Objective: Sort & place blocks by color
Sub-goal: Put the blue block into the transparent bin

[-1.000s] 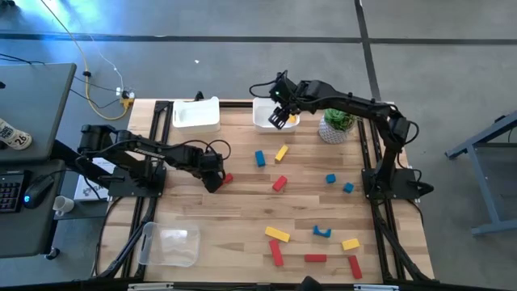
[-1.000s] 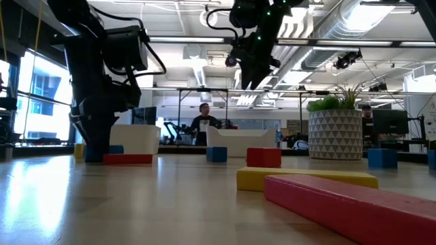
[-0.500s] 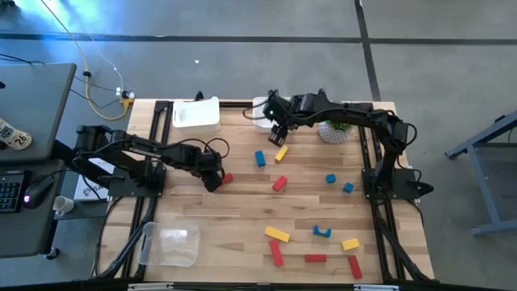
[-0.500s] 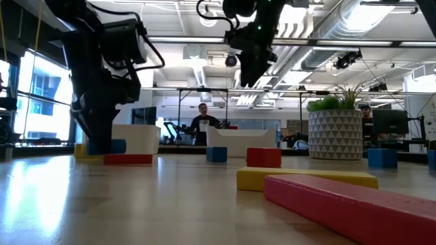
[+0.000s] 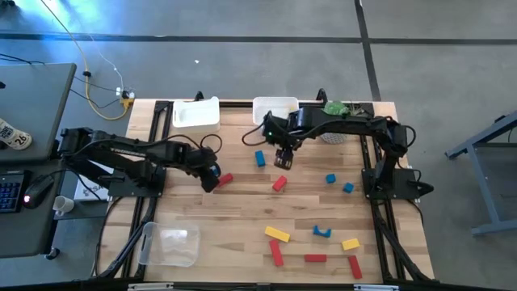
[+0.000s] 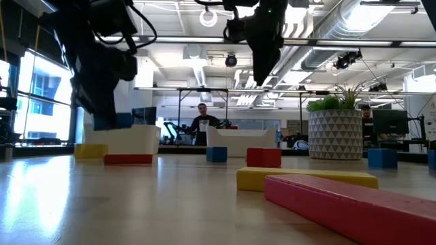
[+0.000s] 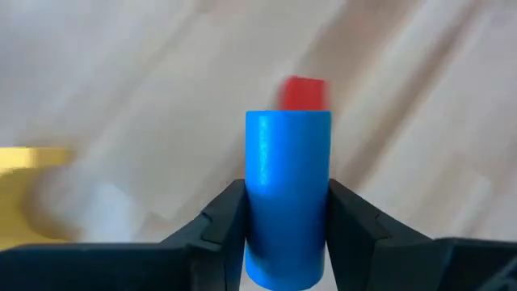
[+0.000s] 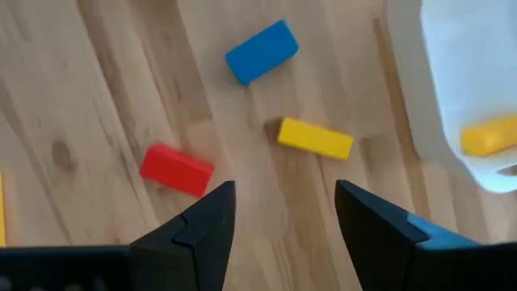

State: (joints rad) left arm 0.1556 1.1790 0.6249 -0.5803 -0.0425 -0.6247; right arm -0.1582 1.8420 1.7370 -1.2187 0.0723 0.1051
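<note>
- Far left, near edge: my clear plastic bin (image 5: 171,246) sits on the light wooden table (image 5: 242,218); it looks empty, though the glare makes that uncertain.
- Left gripper (image 5: 212,175) hangs over the table's left-centre, fingers clamped on a blue cylinder-like block (image 7: 287,194). The block stands upright between the pads, in the middle of the wrist view.
- Just beside that gripper, a small red block (image 5: 225,179) lies on the wood.
- White rectangular bin (image 5: 196,114) is at the far edge, well apart from the left gripper. I judge the blue block needs carrying to a bin next; I cannot tell which one takes blue.
- Right gripper (image 5: 282,155) is over the centre, fingers spread with nothing between them.
- Its likely target, a short yellow bar block (image 8: 315,137), lies just ahead of the fingers on the far side, towards the second white bin (image 8: 460,89), which already holds a yellow piece (image 8: 489,134). The bar's long axis runs across the finger gap, so I would turn the wrist before closing.
- The right arm is clearly nearer to it than the left.
- A blue bar block (image 8: 261,52) and a red bar block (image 8: 176,170) flank it, apart.
- More blocks lie scattered near the front right.
</note>
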